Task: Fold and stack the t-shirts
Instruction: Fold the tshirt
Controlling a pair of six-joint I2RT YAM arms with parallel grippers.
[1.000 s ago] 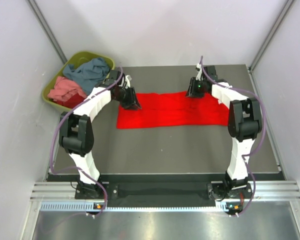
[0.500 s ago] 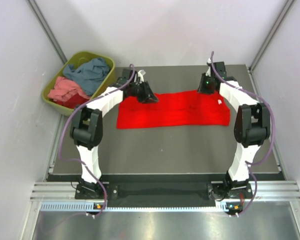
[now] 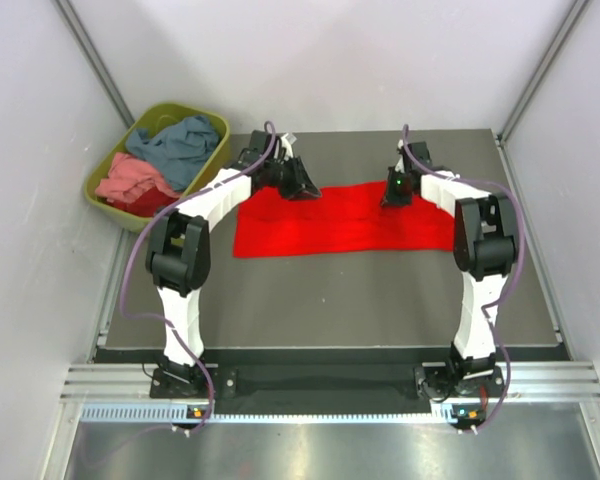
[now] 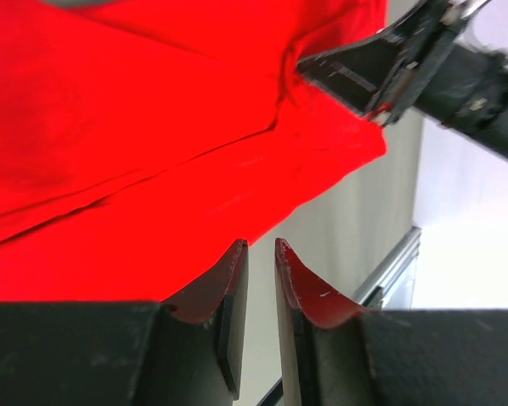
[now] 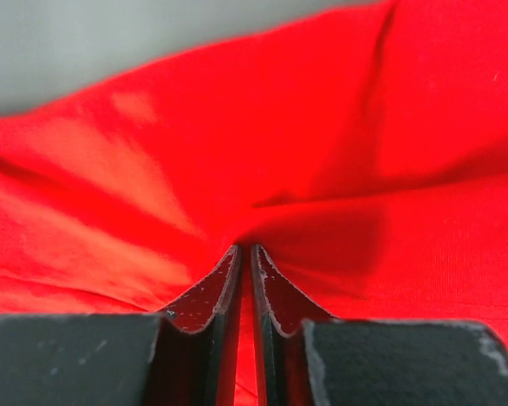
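Note:
A bright red t-shirt (image 3: 340, 225) lies as a long folded strip across the table. My left gripper (image 3: 302, 188) sits at the strip's back edge, left of centre. In the left wrist view its jaws (image 4: 258, 245) stand a narrow gap apart at the red t-shirt's (image 4: 152, 127) edge, with only bare table between them. My right gripper (image 3: 392, 195) is at the back edge, right of centre. Its jaws (image 5: 244, 248) are pinched on the red t-shirt (image 5: 322, 127), which puckers at the tips. The left wrist view also shows the right gripper (image 4: 309, 68) biting the cloth.
An olive-green tub (image 3: 180, 107) stands off the table's back left corner. It holds a blue-grey shirt (image 3: 180, 140), a salmon shirt (image 3: 132, 175) and a darker red one (image 3: 145, 200). White walls enclose the table on three sides.
My left gripper moved from the shirt's left end to the back edge, further right. My right gripper swung back and right, then returned left onto the back edge and closed on the cloth.

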